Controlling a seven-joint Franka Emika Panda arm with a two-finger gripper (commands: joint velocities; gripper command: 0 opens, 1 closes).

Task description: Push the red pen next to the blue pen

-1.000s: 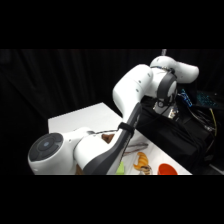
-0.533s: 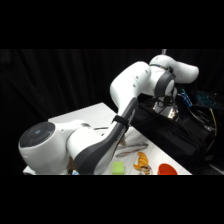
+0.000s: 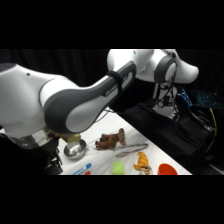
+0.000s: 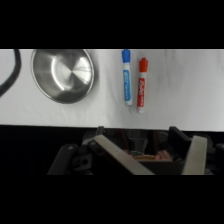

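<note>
In the wrist view the red pen (image 4: 142, 85) and the blue pen (image 4: 127, 77) lie side by side on the white table, almost parallel with a narrow gap between them. My gripper (image 4: 155, 152) hovers above the table's near edge, short of both pens, open with nothing between its fingers (image 4: 116, 154). In the side view the blue pen (image 3: 83, 169) shows at the bottom edge, with the small tip of the red pen (image 3: 88, 173) beside it. The arm fills the left of that view and the gripper shows below it.
A steel bowl (image 4: 63, 74) stands left of the pens, and a black cable (image 4: 11, 75) curves at the far left. The side view shows a brown plush toy (image 3: 111, 140), metal tongs (image 3: 131, 150), a yellow item (image 3: 142, 160), a green block (image 3: 117, 168) and a round orange-red object (image 3: 167, 169).
The arm has swung left and toward the camera, and now fills the left of the side view. The bowl and the plush toy have come into sight.
</note>
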